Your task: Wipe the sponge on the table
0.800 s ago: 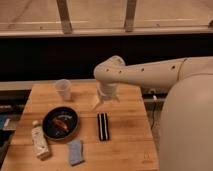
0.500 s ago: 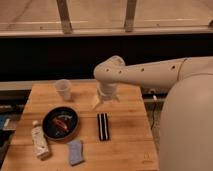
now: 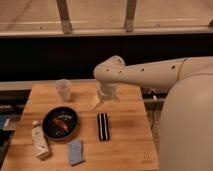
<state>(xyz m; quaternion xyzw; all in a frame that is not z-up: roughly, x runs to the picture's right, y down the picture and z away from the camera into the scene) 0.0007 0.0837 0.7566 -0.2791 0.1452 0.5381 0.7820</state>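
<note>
One table [image 3: 125,145] of light-brown wood fills the lower left and the centre of the frame. On it I count five loose things, one of each kind.

There is one sponge [image 3: 75,151], light blue, and it lies flat near the bottom edge of the frame, to the left of the centre. Just to the left of it lies one whitish bottle [image 3: 40,142] on its side. Above the sponge stands one round black pan [image 3: 60,124], and something reddish is inside it, but what it is I cannot tell. To the right of the pan lies one black block with white stripes [image 3: 103,126], with its long side running up and down in the frame. In the upper left part of the table stands one clear cup [image 3: 63,89], upright.

One white arm [image 3: 150,74] comes in from the right side of the frame and bends downward above the far part of the table. At its end is the one claw [image 3: 102,102], pointing down, in the centre of the frame, just above the striped block and to the right of the cup. The claw is open. The sponge lies well apart from it, lower and to the left.
</note>
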